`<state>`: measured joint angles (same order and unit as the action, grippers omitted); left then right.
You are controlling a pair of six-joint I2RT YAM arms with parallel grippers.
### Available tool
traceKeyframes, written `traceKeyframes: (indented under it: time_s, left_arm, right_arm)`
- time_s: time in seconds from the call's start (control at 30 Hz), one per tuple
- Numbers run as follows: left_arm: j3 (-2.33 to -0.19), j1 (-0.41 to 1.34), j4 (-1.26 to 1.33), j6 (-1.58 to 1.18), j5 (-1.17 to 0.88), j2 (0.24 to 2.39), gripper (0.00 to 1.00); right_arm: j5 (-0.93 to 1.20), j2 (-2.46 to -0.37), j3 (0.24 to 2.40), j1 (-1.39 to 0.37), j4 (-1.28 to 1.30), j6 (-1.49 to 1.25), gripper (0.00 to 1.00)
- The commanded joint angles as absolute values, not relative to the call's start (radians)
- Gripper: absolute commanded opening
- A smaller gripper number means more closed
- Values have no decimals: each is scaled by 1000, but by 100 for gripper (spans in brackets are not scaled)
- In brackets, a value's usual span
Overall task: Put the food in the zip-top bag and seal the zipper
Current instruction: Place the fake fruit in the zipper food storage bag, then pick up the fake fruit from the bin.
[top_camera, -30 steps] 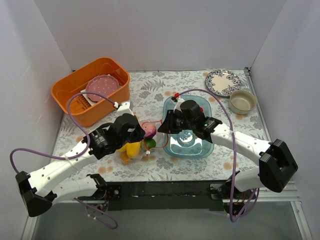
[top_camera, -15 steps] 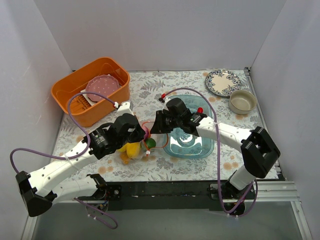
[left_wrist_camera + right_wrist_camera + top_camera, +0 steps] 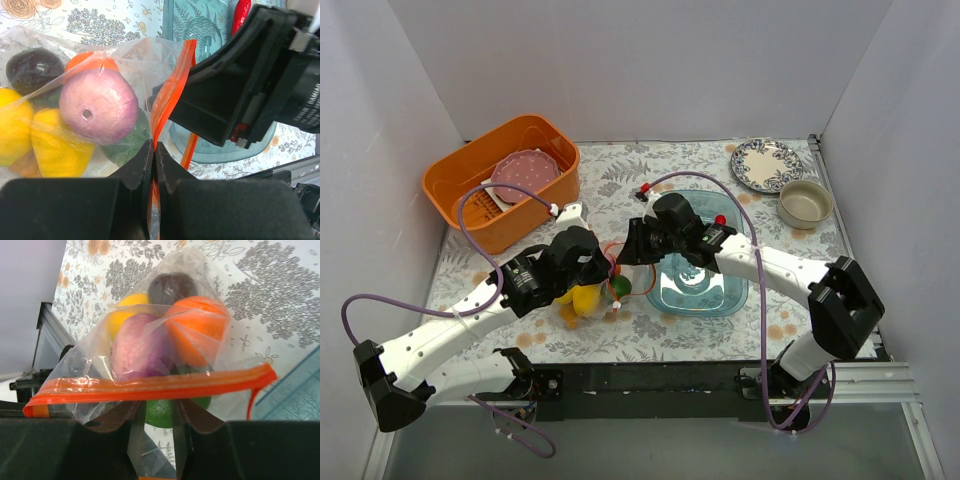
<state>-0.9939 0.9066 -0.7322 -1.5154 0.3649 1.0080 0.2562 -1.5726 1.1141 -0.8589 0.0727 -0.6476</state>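
Note:
The zip-top bag [image 3: 585,297] lies left of the blue tray and holds a purple onion [image 3: 98,106], an orange [image 3: 195,330], a dark round fruit [image 3: 172,287], a yellow pepper [image 3: 57,145], a lemon [image 3: 10,125] and a green one [image 3: 162,412]. My left gripper [image 3: 154,145] is shut on the zipper [image 3: 172,85] at the bag's mouth. My right gripper [image 3: 156,407] is at the mouth from the tray side. Its jaws stand a little apart, and the orange-red strip [image 3: 150,385] runs across just beyond the tips. A red chili [image 3: 241,14] lies in the tray.
The clear blue tray [image 3: 720,295] sits right of the bag, under my right arm. An orange basket [image 3: 470,175] with a pink plate [image 3: 525,175] stands at the back left. A patterned plate [image 3: 765,163] and a beige bowl [image 3: 806,203] are at the back right.
My right gripper has moved left, from above the tray to the bag's mouth. My left gripper has kept its hold and place.

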Motion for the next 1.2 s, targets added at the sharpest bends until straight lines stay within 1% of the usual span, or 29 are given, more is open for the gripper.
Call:
traceKeyframes:
  time_s: [0.0, 0.03, 0.13, 0.33, 0.5, 0.63, 0.8, 0.83, 0.87, 0.9, 0.93, 1.1, 1.13, 1.17]
  left_arm:
    - [-1014, 904, -726, -1516, 373, 1000, 0]
    - [-1014, 904, -729, -1516, 374, 1002, 0]
    - [-1015, 905, -727, -1513, 373, 1002, 0]
    - [-1014, 904, -724, -1512, 368, 1003, 0]
    - [-1014, 905, -719, -1511, 357, 1009, 0]
    - [-1020, 904, -721, -1512, 354, 1008, 0]
    - [-1009, 905, -719, -1516, 345, 1011, 0]
    - [-1008, 905, -718, -1516, 341, 1014, 0]
    - [-1008, 904, -716, -1516, 331, 1015, 0]
    - [-1008, 905, -716, -1516, 328, 1017, 0]
    - [-1011, 904, -715, -1514, 328, 1020, 0]
    - [-1020, 905, -707, -1509, 330, 1029, 0]
    - [-1022, 904, -707, -1511, 331, 1031, 0]
    - [-1022, 905, -706, -1508, 330, 1031, 0]
  right_arm:
    - [138, -1445, 1100, -861, 118, -615, 36]
    - [70, -1424, 1085, -859, 158, -617, 36]
    - [-36, -1329, 1036, -842, 204, -614, 36]
    - [-142, -1138, 937, -792, 227, -580, 46]
    - [-169, -1158, 942, -689, 403, -546, 48]
    - [-104, -1190, 948, -621, 463, -502, 48]
    - [-138, -1216, 965, -572, 508, -460, 49]
    - [-127, -1224, 966, -566, 508, -448, 52]
    - [-127, -1230, 969, -558, 512, -440, 60]
    - [-129, -1245, 968, -545, 511, -436, 66]
    - [-115, -1255, 968, -540, 508, -433, 70]
    - [-72, -1316, 976, -505, 492, -407, 81]
    - [-63, -1327, 977, -499, 492, -400, 88]
    - [-55, -1345, 983, -496, 489, -394, 91]
